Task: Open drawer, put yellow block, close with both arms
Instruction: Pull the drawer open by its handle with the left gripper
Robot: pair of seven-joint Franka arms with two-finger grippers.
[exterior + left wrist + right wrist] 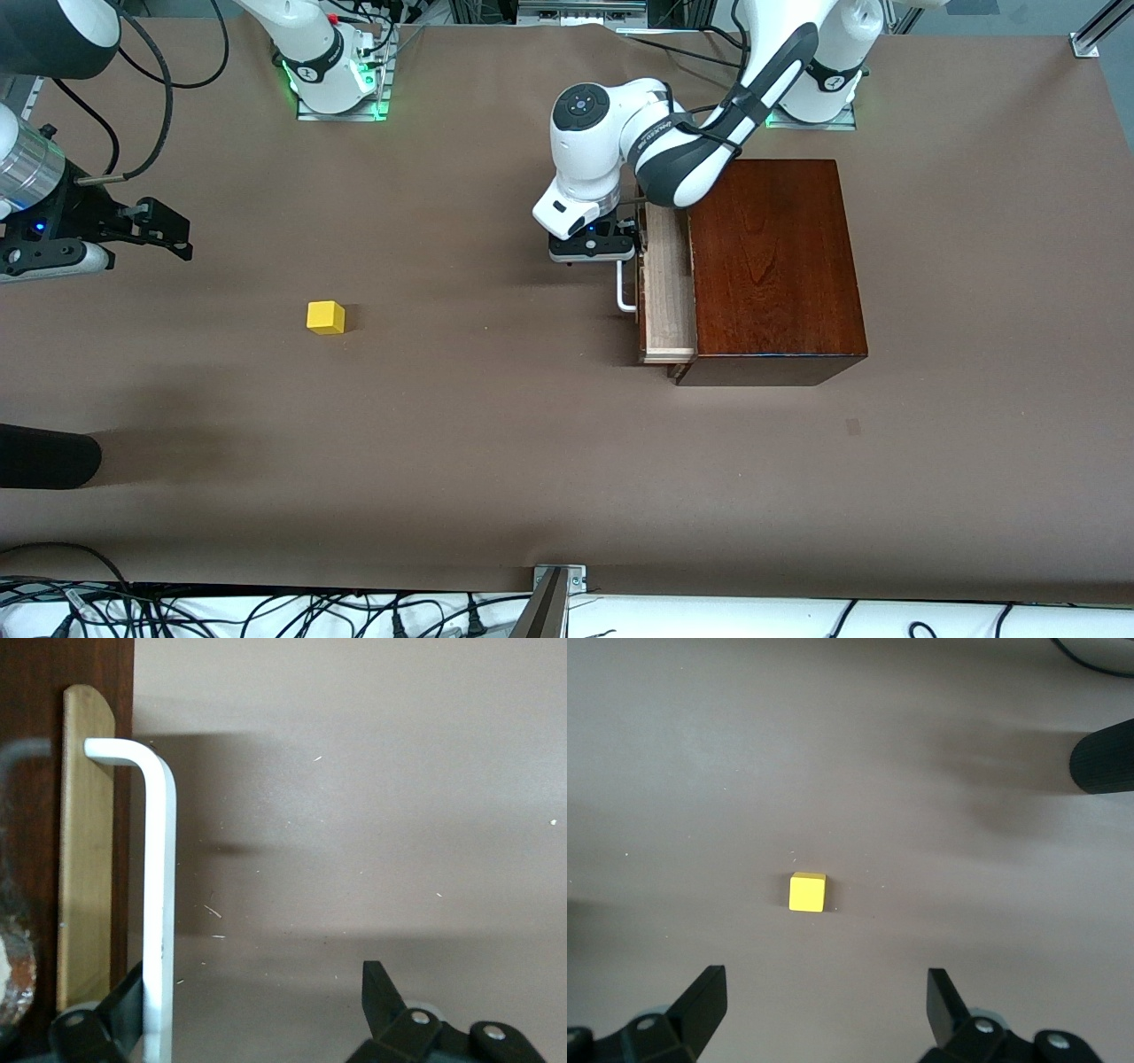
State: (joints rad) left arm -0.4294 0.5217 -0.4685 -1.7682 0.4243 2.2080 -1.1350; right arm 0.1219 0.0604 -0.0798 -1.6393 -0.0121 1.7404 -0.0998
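Judging from how things lie, the coming move turns on the white bar handle (pixel 624 288), whose long axis runs toward the front camera along the drawer (pixel 666 283) front, so the pull must go square to it, toward the right arm's end of the table. The drawer is seen slid partly out of the mahogany box (pixel 772 270), its pale tray bared. The left gripper (pixel 592 251) is placed at the handle's end farther from the front camera; in the left wrist view its fingers (pixel 133 997) are spread wide, one touching or just beside the bar (pixel 159 895), the other well apart, so nothing is clamped. The yellow block (pixel 325 316) is found on the bare table, well apart from the drawer, toward the right arm's end. The right gripper (pixel 168 232) is held in the air near it, fingers (pixel 700 1001) apart, the block (pixel 806 892) lying ahead between their lines. The right arm is plainly the nearer one.
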